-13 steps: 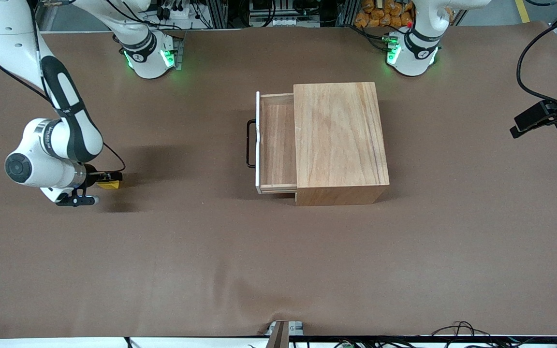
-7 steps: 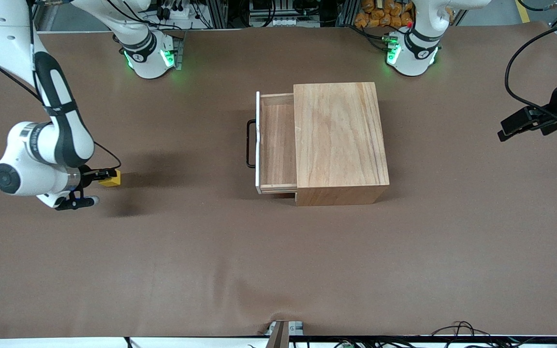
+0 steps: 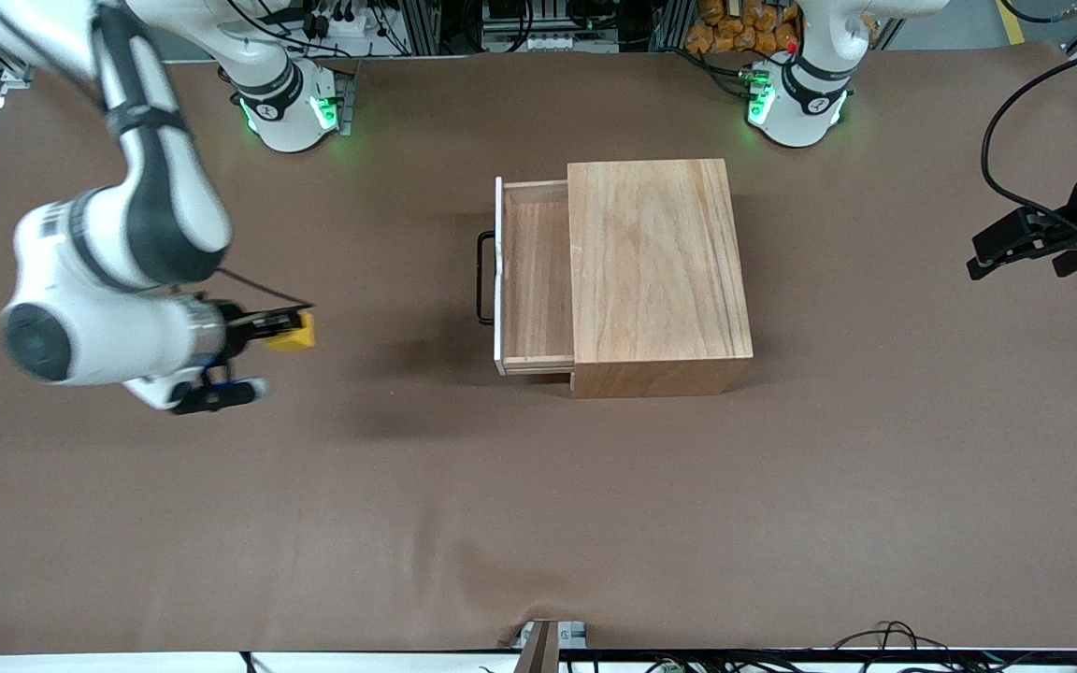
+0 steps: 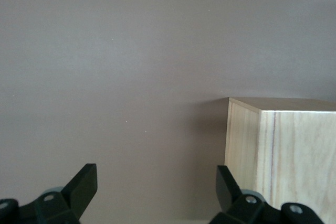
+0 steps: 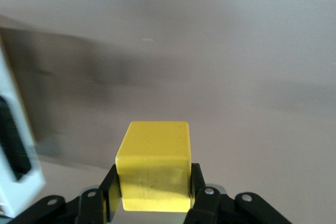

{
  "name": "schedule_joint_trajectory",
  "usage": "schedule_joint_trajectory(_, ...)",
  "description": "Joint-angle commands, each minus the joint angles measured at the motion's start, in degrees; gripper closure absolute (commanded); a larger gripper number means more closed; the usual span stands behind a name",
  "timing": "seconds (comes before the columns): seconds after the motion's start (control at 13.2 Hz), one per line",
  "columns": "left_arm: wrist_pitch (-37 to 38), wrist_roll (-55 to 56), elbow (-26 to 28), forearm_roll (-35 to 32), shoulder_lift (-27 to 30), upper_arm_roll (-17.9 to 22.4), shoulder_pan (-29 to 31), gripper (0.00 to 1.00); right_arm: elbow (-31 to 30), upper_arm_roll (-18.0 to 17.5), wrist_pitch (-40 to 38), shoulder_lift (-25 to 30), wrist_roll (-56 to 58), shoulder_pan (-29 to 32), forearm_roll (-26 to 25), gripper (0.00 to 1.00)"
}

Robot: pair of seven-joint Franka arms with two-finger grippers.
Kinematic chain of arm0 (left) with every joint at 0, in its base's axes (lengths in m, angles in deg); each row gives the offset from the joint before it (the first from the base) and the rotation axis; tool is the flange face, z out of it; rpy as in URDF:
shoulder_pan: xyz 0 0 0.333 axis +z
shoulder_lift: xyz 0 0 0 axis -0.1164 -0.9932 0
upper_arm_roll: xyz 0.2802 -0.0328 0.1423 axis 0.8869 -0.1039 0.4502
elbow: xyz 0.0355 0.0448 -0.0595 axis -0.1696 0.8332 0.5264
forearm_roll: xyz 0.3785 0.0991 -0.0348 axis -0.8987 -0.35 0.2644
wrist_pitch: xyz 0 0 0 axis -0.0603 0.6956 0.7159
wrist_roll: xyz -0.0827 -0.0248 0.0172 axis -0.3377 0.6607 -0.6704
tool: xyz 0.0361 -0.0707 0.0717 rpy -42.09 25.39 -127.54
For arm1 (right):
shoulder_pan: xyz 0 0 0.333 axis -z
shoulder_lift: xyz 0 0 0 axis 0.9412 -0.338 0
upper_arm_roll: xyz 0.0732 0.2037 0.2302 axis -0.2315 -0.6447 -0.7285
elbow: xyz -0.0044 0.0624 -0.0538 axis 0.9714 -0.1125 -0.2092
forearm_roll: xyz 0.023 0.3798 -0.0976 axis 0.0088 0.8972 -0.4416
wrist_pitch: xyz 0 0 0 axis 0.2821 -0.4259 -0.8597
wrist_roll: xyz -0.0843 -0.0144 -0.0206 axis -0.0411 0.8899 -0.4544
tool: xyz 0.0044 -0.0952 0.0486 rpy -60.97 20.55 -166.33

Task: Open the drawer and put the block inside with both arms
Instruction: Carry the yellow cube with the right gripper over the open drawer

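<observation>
yellow block (image 3: 294, 333): clamped in right gripper (image 3: 288, 329), airborne over table (image 3: 314, 486); drawer (image 3: 536, 271) open; left gripper (image 3: 1015, 245) jaws wide, empty, waits

Drawer (image 3: 536, 280): standing pulled out of the cabinet (image 3: 655, 271), tray lying open from above. Handle (image 3: 484, 279) projecting toward the right arm's end. Table (image 3: 538, 523): bare mat stretching between right gripper (image 3: 288, 332), clamping the block (image 3: 295, 333) aloft, and drawer. Left gripper (image 3: 1015, 245), fingers spread, hanging well apart from the cabinet.
</observation>
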Motion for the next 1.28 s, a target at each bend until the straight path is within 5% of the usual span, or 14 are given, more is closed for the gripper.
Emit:
schedule_joint_trajectory(0.0, -0.2, -1.6, 1.2, 0.1, 1.6, -7.1, 7.4, 0.00, 2.4, -3.0, -0.2, -0.8, -11.9, -5.4, 0.6, 1.00)
schedule_joint_trajectory(0.38, -0.4, -1.5, 3.2, -0.1, 3.1, -7.7, 7.8, 0.00, 2.1, -15.6, 8.6, -1.0, -27.1, -7.2, 0.2, 1.00)
schedule_joint_trajectory(1.21, 0.1, -2.7, 3.2, -2.8, 3.8, -7.9, 8.2, 0.00, 1.5, -16.3, 19.6, -8.3, -35.7, -15.5, -6.5, 0.97)
